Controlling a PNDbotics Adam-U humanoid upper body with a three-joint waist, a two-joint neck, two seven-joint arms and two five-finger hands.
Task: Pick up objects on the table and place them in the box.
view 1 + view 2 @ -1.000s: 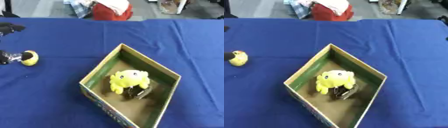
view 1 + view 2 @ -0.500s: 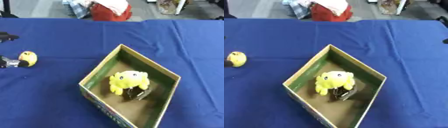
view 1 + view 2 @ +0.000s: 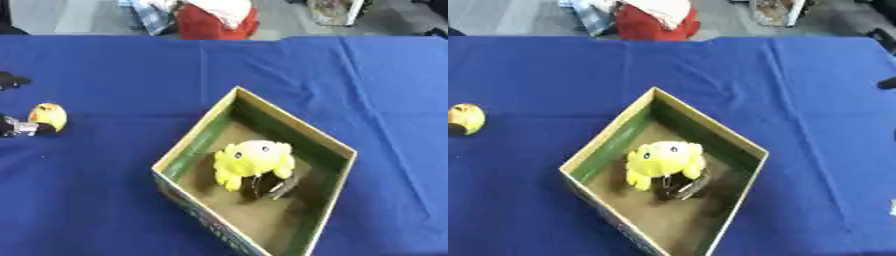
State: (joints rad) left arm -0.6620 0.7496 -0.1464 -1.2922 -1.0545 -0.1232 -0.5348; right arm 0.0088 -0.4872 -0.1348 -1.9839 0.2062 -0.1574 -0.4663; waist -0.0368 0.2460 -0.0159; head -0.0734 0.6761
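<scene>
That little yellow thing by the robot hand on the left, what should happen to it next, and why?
Probably lift the little yellow thing and carry it right, toward the box. It sits at the robot hand on the blue cloth, outside the box, while the yellow plush toy already lies inside.

The left robot hand (image 3: 16, 125) has moved down beside the yellow ball (image 3: 48, 116)

A table under a blue cloth (image 3: 114, 65) fills the view. On it sits an open cardboard box (image 3: 197, 142) turned cornerwise, a little toward five o'clock — and far out at nine o'clock lies a small yellow rounded thing (image 3: 48, 116), well apart.
</scene>
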